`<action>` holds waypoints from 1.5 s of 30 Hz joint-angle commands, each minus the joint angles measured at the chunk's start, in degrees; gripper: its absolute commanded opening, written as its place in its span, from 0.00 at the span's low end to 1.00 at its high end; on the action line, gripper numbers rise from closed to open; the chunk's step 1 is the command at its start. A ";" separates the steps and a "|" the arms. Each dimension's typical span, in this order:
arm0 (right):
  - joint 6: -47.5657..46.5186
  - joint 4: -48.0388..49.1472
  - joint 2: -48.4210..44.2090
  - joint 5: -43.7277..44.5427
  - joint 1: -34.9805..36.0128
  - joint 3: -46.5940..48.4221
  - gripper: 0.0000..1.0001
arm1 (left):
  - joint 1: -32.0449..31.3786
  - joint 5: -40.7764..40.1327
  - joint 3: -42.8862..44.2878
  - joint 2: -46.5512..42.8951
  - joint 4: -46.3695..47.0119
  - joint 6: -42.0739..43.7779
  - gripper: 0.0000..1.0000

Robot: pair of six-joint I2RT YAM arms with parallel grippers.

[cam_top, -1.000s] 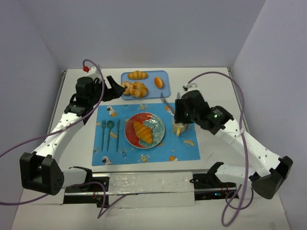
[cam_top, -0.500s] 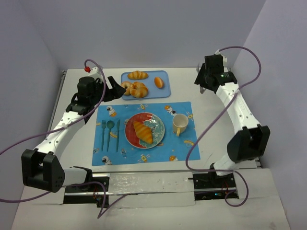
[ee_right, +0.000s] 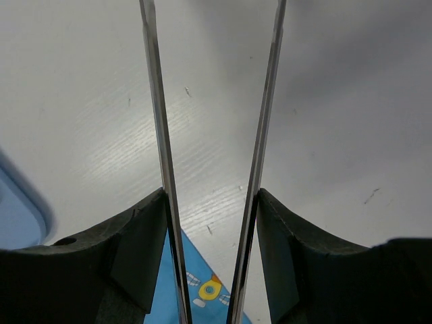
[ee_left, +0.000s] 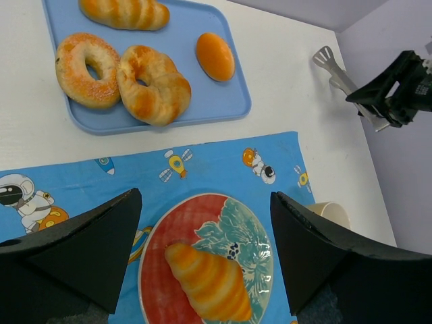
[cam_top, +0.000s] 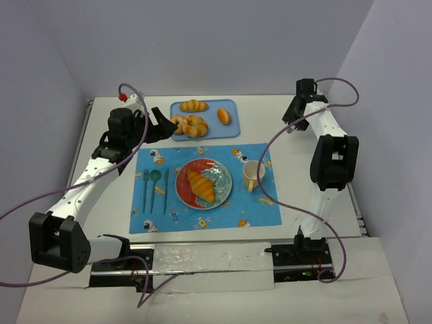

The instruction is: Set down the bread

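The bread (cam_top: 200, 185) is a long golden-orange croissant lying on the red and teal plate (cam_top: 221, 177), in the middle of the blue placemat. In the left wrist view the bread (ee_left: 209, 283) lies on the plate (ee_left: 253, 236) below and between my fingers. My left gripper (cam_top: 159, 124) is open and empty, raised by the left edge of the blue tray. My right gripper (cam_top: 297, 112) is at the far right back of the table, shut on metal tongs (ee_right: 156, 101). The tongs also show in the left wrist view (ee_left: 334, 64).
The blue tray (cam_top: 233, 128) at the back holds a shorter croissant (cam_top: 194, 105), two ring pastries (cam_top: 191, 125) and a small oval bun (cam_top: 223, 116). A cream cup (cam_top: 253, 175) stands right of the plate. A teal fork, spoon and knife (cam_top: 155, 190) lie to its left.
My right arm has swung from over the cup to the far right back of the table, tongs still held. The left arm and the bread have stayed put.
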 commanded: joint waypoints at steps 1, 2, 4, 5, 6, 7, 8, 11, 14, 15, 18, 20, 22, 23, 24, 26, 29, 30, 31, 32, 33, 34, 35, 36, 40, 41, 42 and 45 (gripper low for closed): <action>0.02 1.65 2.12 0.02 -0.42 6.14 0.59 | -0.36 1.20 2.45 -2.06 1.13 -0.09 0.87; -0.07 1.39 2.83 0.10 -0.51 6.51 0.59 | -0.36 1.38 2.54 -1.98 1.04 -0.09 0.87; -0.07 1.21 4.85 -0.42 -0.77 7.47 0.60 | -0.36 1.38 2.54 -1.97 1.13 -0.09 0.87; -0.07 0.86 5.47 -0.51 -0.77 7.82 0.60 | -0.36 1.38 2.45 -1.97 1.21 -0.09 0.87; -0.16 0.86 6.00 -0.60 -0.86 8.09 0.60 | -0.36 1.38 2.45 -1.97 1.22 -0.09 0.87; -0.16 0.86 7.05 -0.69 -0.95 8.26 0.60 | -0.36 1.38 2.45 -1.97 1.13 -0.09 0.87; -0.16 0.77 7.49 -0.86 -1.03 8.44 0.61 | -0.36 1.29 2.54 -1.97 1.04 0.00 0.87; -0.07 0.51 8.90 -1.22 -1.56 8.71 0.63 | -0.36 1.47 2.54 -1.97 1.13 -0.09 0.87; -0.07 0.33 9.87 -1.13 -1.74 8.36 0.64 | -0.36 1.55 2.54 -1.89 1.13 -0.09 0.87; 0.02 0.33 10.39 -1.13 -1.82 8.27 0.64 | -0.36 1.64 2.62 -1.89 1.13 -0.09 0.87; 0.37 -0.20 11.53 -1.13 -1.74 8.27 0.66 | -0.36 1.64 2.54 -1.97 1.21 -0.17 0.87; 0.46 -0.55 11.89 -1.04 -1.83 8.27 0.66 | -0.36 1.64 2.54 -2.15 1.22 -0.17 0.87; 0.28 -0.55 12.33 -1.13 -1.83 8.00 0.68 | -0.36 1.73 2.54 -2.24 1.22 -0.17 0.87; 0.19 -0.55 12.50 -1.13 -1.83 8.00 0.68 | -0.36 1.82 2.54 -2.15 1.22 -0.17 0.87; 0.19 -0.55 12.68 -1.22 -1.83 7.92 0.70 | -0.36 1.82 2.62 -2.15 1.22 -0.17 0.87; 0.11 -0.37 12.86 -1.57 -1.83 7.65 0.70 | -0.36 1.82 2.63 -2.15 1.22 -0.17 0.87; 0.19 -0.11 12.51 -2.18 -1.74 7.13 0.73 | -0.36 1.91 2.63 -2.33 1.22 -0.17 0.87; 0.19 -0.02 12.33 -2.36 -1.74 6.86 0.74 | -0.36 1.91 2.54 -2.33 1.30 -0.17 0.87; 0.11 0.07 12.16 -2.45 -1.74 6.77 0.75 | -0.27 1.91 2.54 -2.33 1.30 -0.17 0.87; 0.19 -0.02 11.81 -2.53 -1.82 6.77 0.76 | -0.36 1.99 2.62 -2.33 1.22 -0.17 0.87; 0.37 -0.02 11.54 -2.36 -1.74 6.42 0.76 | -0.36 1.99 2.63 -2.50 1.22 -0.17 0.87; 0.46 0.41 11.02 -2.36 -1.74 6.16 0.76 | -0.36 1.91 2.54 -2.42 1.30 -0.17 0.87; 0.54 0.59 9.88 -2.36 -1.65 5.64 0.76 | -0.36 1.91 2.54 -2.41 1.30 -0.17 0.87; 0.54 0.60 9.35 -2.27 -1.56 5.46 0.77 | -0.36 1.91 2.54 -2.41 1.22 -0.17 0.87; 0.54 1.30 4.61 -1.83 -0.77 4.40 0.77 | -0.36 1.82 2.54 -2.50 1.22 -0.17 0.87; 0.54 1.21 3.64 -1.57 -0.42 4.40 0.77 | -0.36 1.73 2.54 -2.50 1.22 -0.17 0.87; 0.46 1.21 1.19 -1.66 -0.16 4.23 0.77 | -0.36 1.64 2.54 -2.42 1.22 -0.17 0.87; 0.46 2.26 -4.69 -2.09 0.98 3.00 0.77 | -0.36 1.64 2.62 -2.24 1.13 -0.09 0.87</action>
